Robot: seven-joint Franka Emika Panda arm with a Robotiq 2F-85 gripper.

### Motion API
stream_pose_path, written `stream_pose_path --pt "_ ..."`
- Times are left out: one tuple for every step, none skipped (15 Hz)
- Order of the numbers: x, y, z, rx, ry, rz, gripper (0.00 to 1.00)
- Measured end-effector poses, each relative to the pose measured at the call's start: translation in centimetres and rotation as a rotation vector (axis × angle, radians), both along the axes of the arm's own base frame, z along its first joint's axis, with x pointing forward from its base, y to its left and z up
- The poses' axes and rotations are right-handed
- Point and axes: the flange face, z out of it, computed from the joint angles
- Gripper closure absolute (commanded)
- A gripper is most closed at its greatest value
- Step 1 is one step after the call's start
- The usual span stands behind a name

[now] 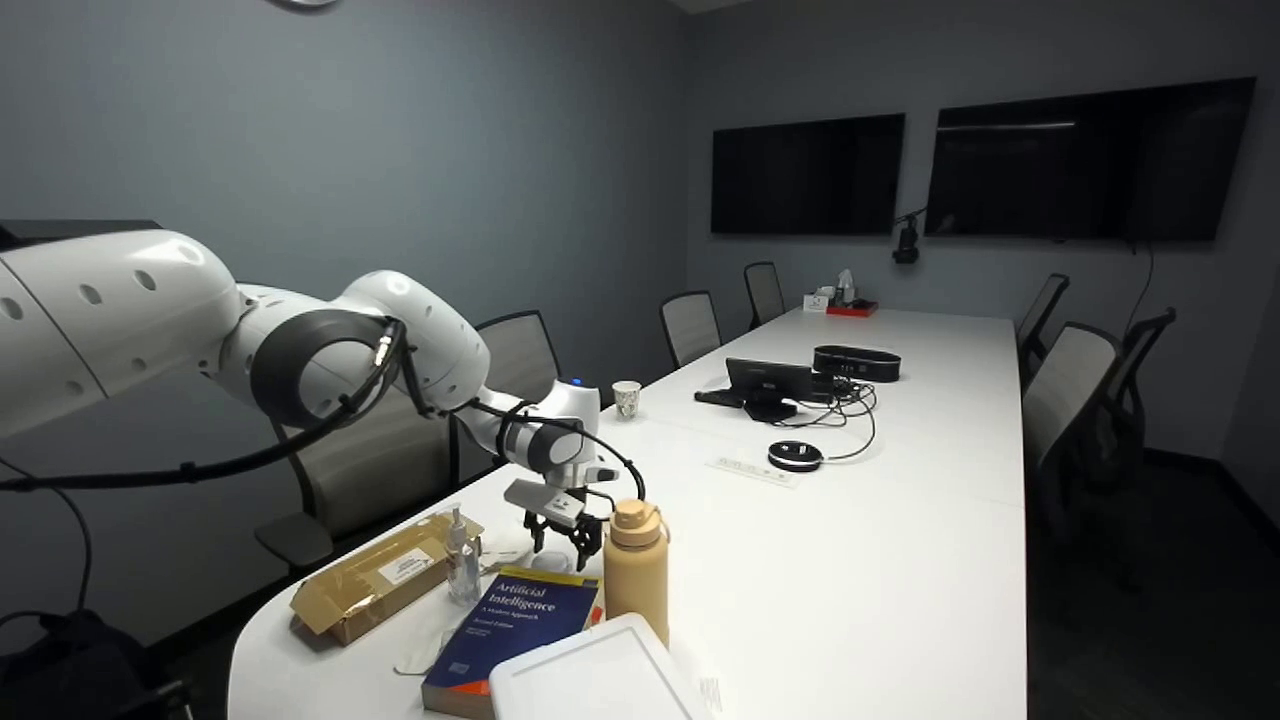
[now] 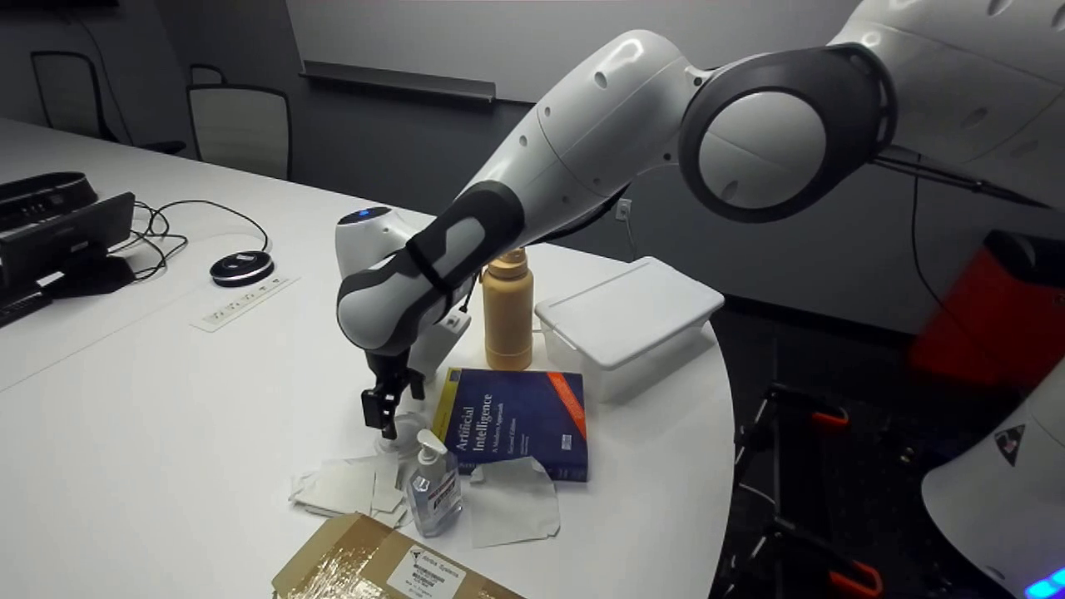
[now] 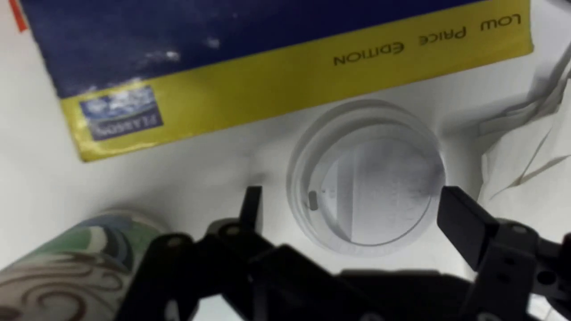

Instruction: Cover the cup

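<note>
- White plastic lid (image 3: 366, 178): lying on the table (image 1: 840, 580), just beside the book (image 3: 267, 76); touching or not, can't tell.
- Gripper (image 3: 350, 196): fingers (image 3: 468, 227) spread wide, lid in the gap, nothing gripped.
- Target unsure. Tan bottle (image 1: 636, 580), upright near the book, has its own cap (image 1: 636, 518) on. Patterned cup (image 3: 67, 272), lower left of the wrist view, mouth out of frame, looks likelier.
- Likely step: lining up to pick up the lid.
- Off-centre risk: lid sits nearer the finger on the right of the wrist view, so closing may shove it sideways or catch the rim from above.
- Height risk: fingertip depth unclear. Too high, they ride over the low rim; too low, they scrape the table.
- Squeeze risk: thin-looking plastic, may buckle or pop out if pinched hard.
- Snag risk: papers (image 3: 526, 169) near that right-hand finger could drag along; book edge could block the lid.
- Knock risk: patterned cup shows just beside the opposite finger; a sideways move could tip it, making it harder to cover.
</note>
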Motion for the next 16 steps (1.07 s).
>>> stream_pose_path --pt "-0.09 0.24 -0.20 0.003 0.009 0.003 0.00" --pt "-0.16 0.39 -0.37 0.003 0.014 0.005 0.00" --pt "-0.22 0.52 -0.51 0.003 0.016 0.006 0.00" --pt "-0.29 0.57 -0.65 0.002 0.018 0.007 0.00" --pt "-0.35 0.56 -0.80 0.000 0.020 0.007 0.00" --pt "-0.40 0.53 -0.91 -0.001 0.022 0.006 0.00" --pt "-0.43 0.50 -0.97 -0.001 0.023 0.004 0.07" --pt "-0.43 0.46 -1.00 -0.002 0.023 0.003 0.13" --pt "-0.44 0.43 -1.01 -0.003 0.024 0.002 0.22" --pt "-0.44 0.43 -1.01 -0.003 0.024 0.000 0.15" --pt "-0.44 0.43 -1.01 -0.004 0.024 -0.007 0.08" --pt "-0.44 0.42 -1.01 -0.004 0.025 -0.011 0.08" --pt "-0.44 0.42 -1.00 -0.004 0.025 -0.013 0.07" --pt "-0.44 0.42 -1.01 -0.004 0.025 -0.014 0.20" --pt "-0.44 0.41 -1.01 -0.004 0.025 -0.014 0.28" --pt "-0.44 0.40 -1.01 -0.004 0.025 -0.014 0.43"
